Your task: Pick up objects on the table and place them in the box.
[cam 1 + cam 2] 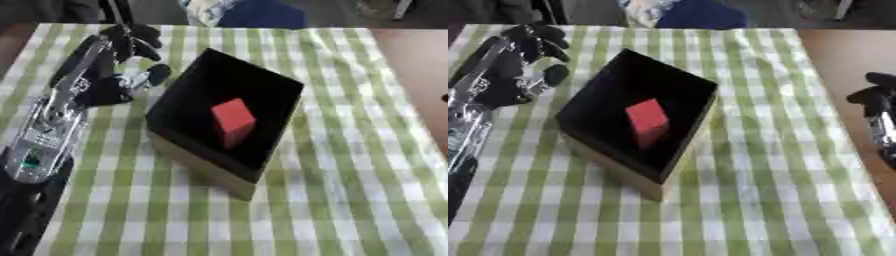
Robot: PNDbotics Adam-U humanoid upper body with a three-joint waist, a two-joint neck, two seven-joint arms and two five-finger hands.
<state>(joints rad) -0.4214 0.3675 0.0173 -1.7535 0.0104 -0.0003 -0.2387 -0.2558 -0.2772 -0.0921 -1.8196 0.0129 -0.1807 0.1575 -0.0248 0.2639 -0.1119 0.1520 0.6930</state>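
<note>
A red block (233, 119) lies tilted inside the black box (199, 164), which stands askew in the middle of the checked cloth. My left hand (112, 64) hovers just left of the box's far corner, over the cloth. Its fingers are relaxed and slightly bent, the thumb points toward the box, and it holds nothing. My right hand (874, 99) shows only in the right eye view, at the right edge beyond the cloth, fingers up and idle. I see no other loose objects on the cloth.
The green-and-white checked cloth (350, 175) covers most of the table. Bare brown tabletop (418, 60) shows on the right. My left forearm (48, 130) runs down the left side of the cloth.
</note>
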